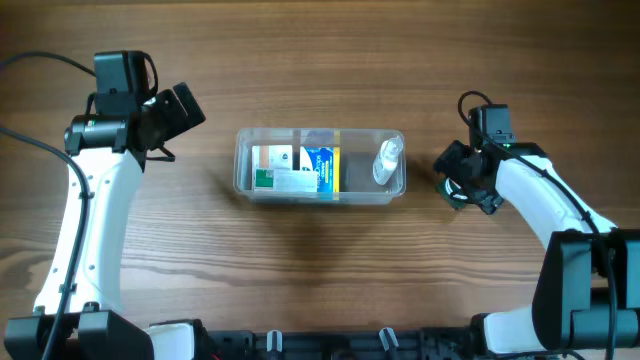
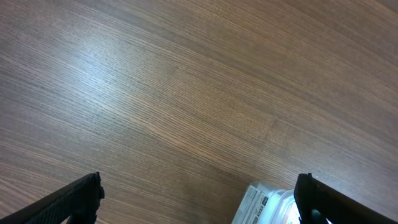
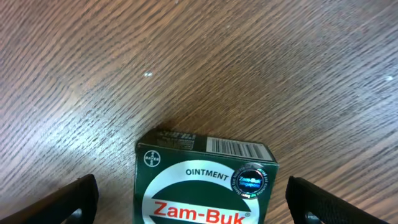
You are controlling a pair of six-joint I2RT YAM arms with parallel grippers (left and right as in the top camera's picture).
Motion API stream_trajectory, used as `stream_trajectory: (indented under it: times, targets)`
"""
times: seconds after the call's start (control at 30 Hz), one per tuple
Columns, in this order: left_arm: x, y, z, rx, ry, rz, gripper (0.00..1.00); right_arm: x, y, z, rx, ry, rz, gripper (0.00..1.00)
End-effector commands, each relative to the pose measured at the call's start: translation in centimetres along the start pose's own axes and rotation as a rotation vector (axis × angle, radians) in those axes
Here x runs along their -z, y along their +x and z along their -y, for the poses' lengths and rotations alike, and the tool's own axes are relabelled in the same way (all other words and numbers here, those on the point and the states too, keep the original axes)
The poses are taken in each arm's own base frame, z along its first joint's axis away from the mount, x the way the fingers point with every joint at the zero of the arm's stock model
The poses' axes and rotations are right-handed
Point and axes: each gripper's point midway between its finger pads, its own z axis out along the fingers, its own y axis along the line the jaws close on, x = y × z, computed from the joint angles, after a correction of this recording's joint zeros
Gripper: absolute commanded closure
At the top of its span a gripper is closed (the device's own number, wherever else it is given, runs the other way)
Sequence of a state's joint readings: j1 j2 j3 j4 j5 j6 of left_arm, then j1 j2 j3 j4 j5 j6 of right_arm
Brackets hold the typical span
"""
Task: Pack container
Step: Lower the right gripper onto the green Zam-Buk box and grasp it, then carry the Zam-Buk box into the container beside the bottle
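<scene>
The clear plastic container (image 1: 247,175) lies mid-table, holding a white and green box (image 1: 277,168), a blue and yellow box (image 1: 322,165) and a small white bottle (image 1: 387,161). A corner of the container shows in the left wrist view (image 2: 267,205). My left gripper (image 1: 178,110) is open and empty, left of the container; its fingers (image 2: 196,202) frame bare table. My right gripper (image 1: 455,180) is open, right of the container, its fingers (image 3: 193,202) apart on either side of a green Zam-Buk ointment box (image 3: 202,180) lying on the table, with gaps on both sides.
The wooden table (image 1: 320,270) extends all round the container. Black cables (image 1: 30,140) trail at the far left by the left arm. The arm bases (image 1: 320,345) sit along the front edge.
</scene>
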State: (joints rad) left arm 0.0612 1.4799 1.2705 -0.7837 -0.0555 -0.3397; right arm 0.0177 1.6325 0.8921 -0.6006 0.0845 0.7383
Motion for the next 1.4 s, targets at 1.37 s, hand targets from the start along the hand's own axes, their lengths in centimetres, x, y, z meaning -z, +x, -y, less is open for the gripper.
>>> stream_trajectory:
  times: [1.37]
  targets:
    - [0.4, -0.3, -0.2, 0.017, -0.002, 0.015, 0.00, 5.4, -1.7, -2.2, 0.245, -0.067, -0.013, 0.42]
